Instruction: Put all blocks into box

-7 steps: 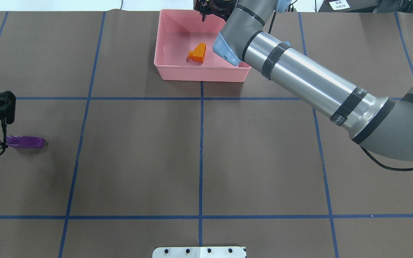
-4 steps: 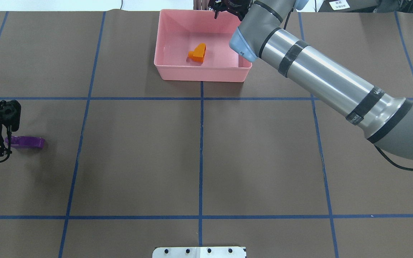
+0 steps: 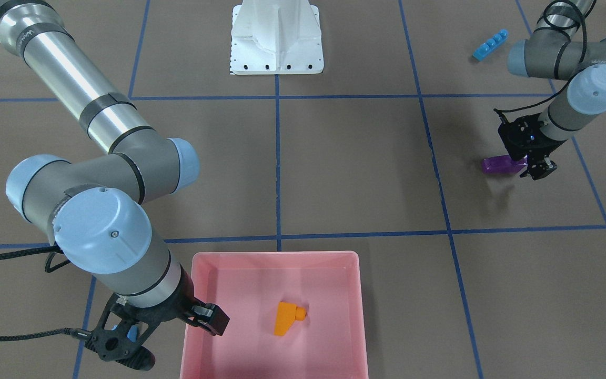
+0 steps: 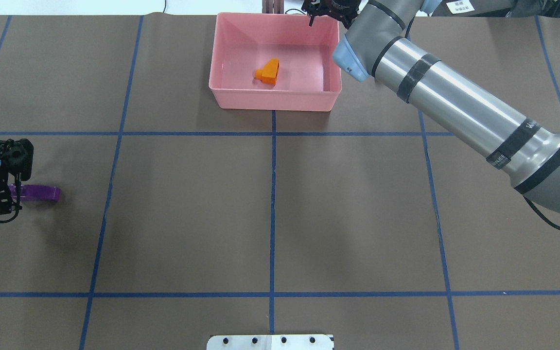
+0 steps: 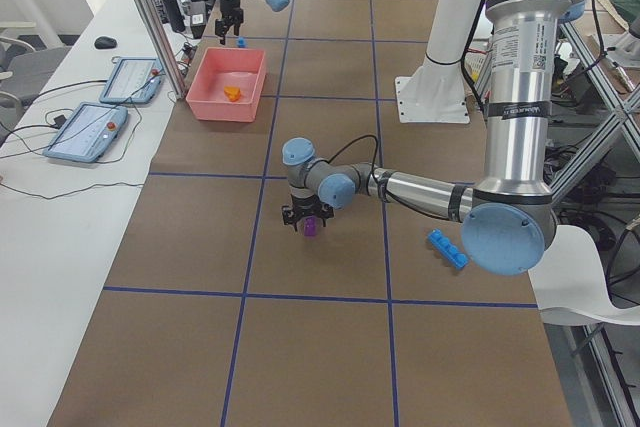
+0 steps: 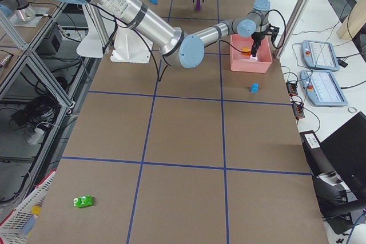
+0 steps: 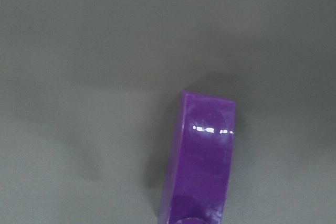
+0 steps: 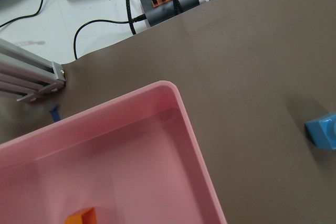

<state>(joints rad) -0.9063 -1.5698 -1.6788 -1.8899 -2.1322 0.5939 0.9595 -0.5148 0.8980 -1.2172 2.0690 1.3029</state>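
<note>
While the right tool (image 3: 124,350) is hanging at the lower left of the front-facing view, over the left wall of the pink box (image 3: 276,256), its fingers are looking spread wide and are holding nothing. The orange sloped block (image 3: 288,317) is lying inside the box, near the middle of its floor. At the right of that view the left tool (image 3: 539,169) is hovering at the right end of the purple long block (image 3: 500,165), which is lying flat on the worktop (image 3: 355,168). The long blue four-stud block (image 3: 491,45) is sitting at the upper right.

From overhead, the purple long block is showing at the far left edge, well apart from the box at top centre.

Seen from the left side, the left tool's fingers are standing wide, one on each side of the purple long block.

Seen from the right side, the small blue cube (image 6: 254,88) is resting on the worktop just outside the box, and the green cube (image 6: 84,201) is sitting at the lower left.

The left wrist camera is showing only the purple long block, at lower centre. The right wrist camera is catching a box corner, with the small blue cube at the right edge.
</note>
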